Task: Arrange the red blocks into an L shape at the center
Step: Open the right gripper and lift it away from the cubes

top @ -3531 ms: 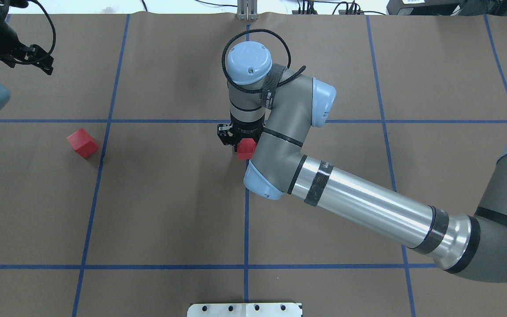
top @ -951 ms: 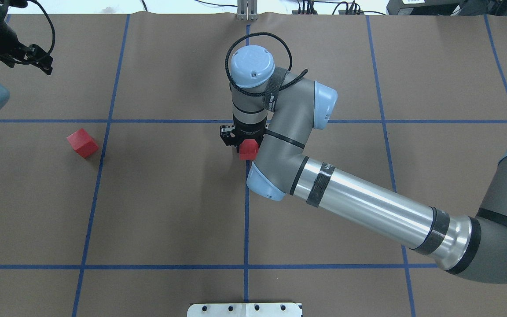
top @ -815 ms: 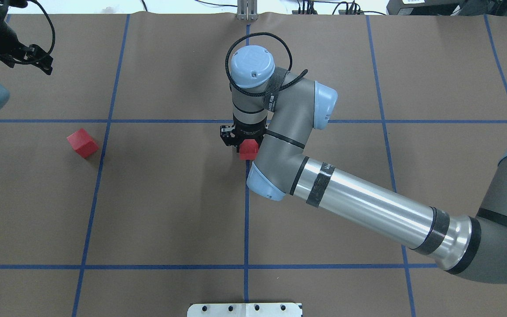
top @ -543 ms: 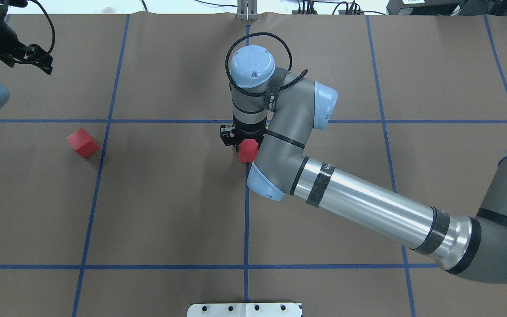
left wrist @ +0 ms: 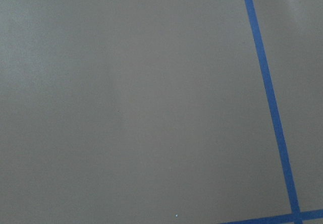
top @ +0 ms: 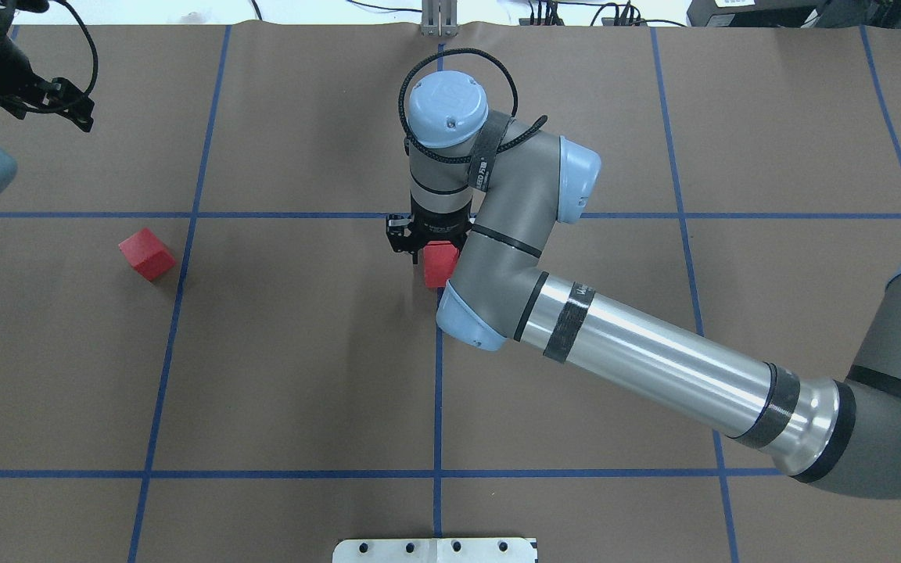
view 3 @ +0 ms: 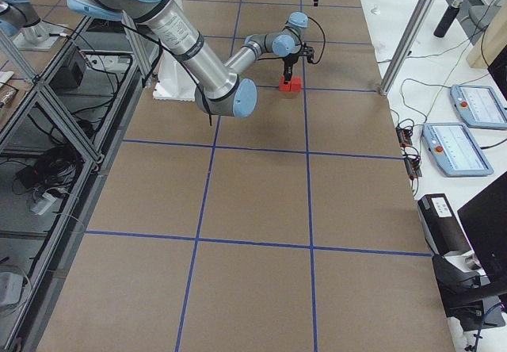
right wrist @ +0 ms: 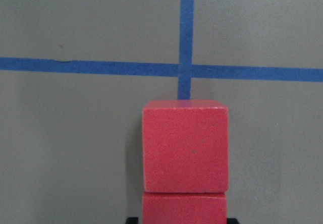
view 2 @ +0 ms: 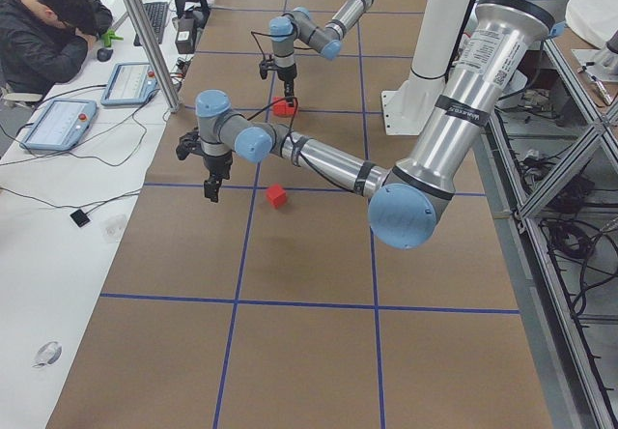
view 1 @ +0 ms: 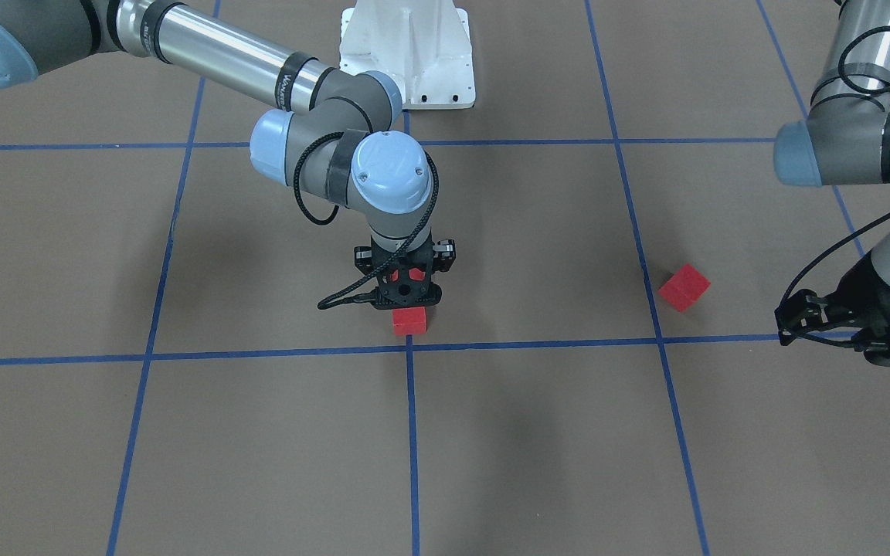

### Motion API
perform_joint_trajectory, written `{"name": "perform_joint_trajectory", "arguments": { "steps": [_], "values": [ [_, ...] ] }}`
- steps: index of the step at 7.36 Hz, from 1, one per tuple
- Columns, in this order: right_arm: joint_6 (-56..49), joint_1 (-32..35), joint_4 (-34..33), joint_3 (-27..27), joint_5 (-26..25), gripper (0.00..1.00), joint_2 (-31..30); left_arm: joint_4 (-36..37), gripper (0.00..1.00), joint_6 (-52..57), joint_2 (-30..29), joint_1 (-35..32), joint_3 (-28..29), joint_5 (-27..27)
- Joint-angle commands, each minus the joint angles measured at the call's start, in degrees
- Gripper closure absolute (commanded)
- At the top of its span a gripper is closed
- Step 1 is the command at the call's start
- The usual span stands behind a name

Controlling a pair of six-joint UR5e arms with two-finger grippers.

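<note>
Two red blocks [right wrist: 184, 146] [right wrist: 184, 208] lie touching in a row just short of the center [right wrist: 186, 70], the blue tape crossing. In the front-facing view the front block [view 1: 409, 320] sits right by that crossing [view 1: 409, 349]. My right gripper [view 1: 408, 297] hangs straight down over the rear block and looks open, its tips just outside the block's sides. A third red block [top: 146, 254] lies alone at the left, tilted to the grid. Far from it, at the table's far left corner, my left gripper [top: 79, 113] is open and empty.
The right arm's forearm [top: 654, 367] stretches across the right half of the table. A white mounting plate [top: 435, 550] sits at the near edge. In the exterior left view a person [view 2: 48, 33] sits at a side bench with tablets [view 2: 58, 125].
The right wrist has shifted slightly toward the far side, so more red shows below the gripper. The lone block and the left arm have not moved.
</note>
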Motion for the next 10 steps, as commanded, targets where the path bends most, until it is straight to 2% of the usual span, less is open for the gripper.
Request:
{"name": "perform_joint_trajectory", "arguments": {
  "steps": [1,3,4,5,7,8,10],
  "values": [
    [0.04,2.59,-2.34,4.09,1.9,0.01,0.01,0.0,0.0,-0.1,-0.09,-0.02,0.0,0.0],
    [-0.22,4.44,-9.88,10.32,1.65,0.01,-0.25,0.0,0.0,-1.75,-0.09,0.06,-0.09,0.0],
    [-0.57,6.62,-12.79,12.7,2.0,0.01,-0.78,0.0,0.0,-6.47,-0.17,0.33,-1.04,0.0],
    [-2.58,8.04,-14.47,14.46,2.09,0.01,-2.17,0.0,0.0,-11.39,-0.09,0.68,-2.36,-0.09],
    [-9.51,11.54,-14.66,19.56,2.26,0.01,-9.02,-0.09,0.0,-20.43,2.18,3.99,-6.48,0.09],
    [-10.76,12.52,-14.31,21.41,2.44,0.01,-11.74,-0.52,0.0,-28.5,4.63,8.02,-9.64,1.91],
    [-14.18,14.37,-14.05,23.17,2.35,0.01,-14.48,-8.22,0.0,-41.53,9.73,16.72,-10.99,10.77]
  ]
}}
